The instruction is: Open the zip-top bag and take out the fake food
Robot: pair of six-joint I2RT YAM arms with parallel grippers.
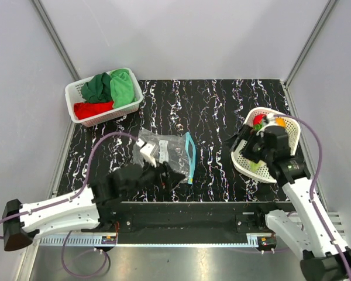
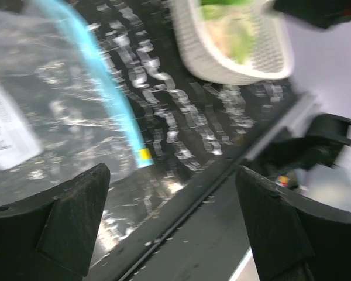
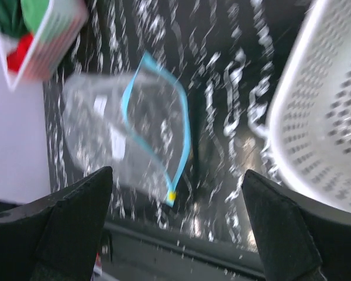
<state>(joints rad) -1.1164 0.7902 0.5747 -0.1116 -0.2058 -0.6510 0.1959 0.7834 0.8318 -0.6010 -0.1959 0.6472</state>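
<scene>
Two pincers stood with jaws spread wide, gripping nothing: the left gripper on a low, outstretched arm, and the right gripper on an arm bent up over a tilted oval basket of white perforated plastic. The zip-top bag, clear crinkled film with a teal zip strip and a white label too blurred to read, lay flat on the black, white-veined table before the left gripper. The fake food, red, orange and green pieces, sat in that basket.

Room lies between zip-top bag and basket (well apart).
</scene>
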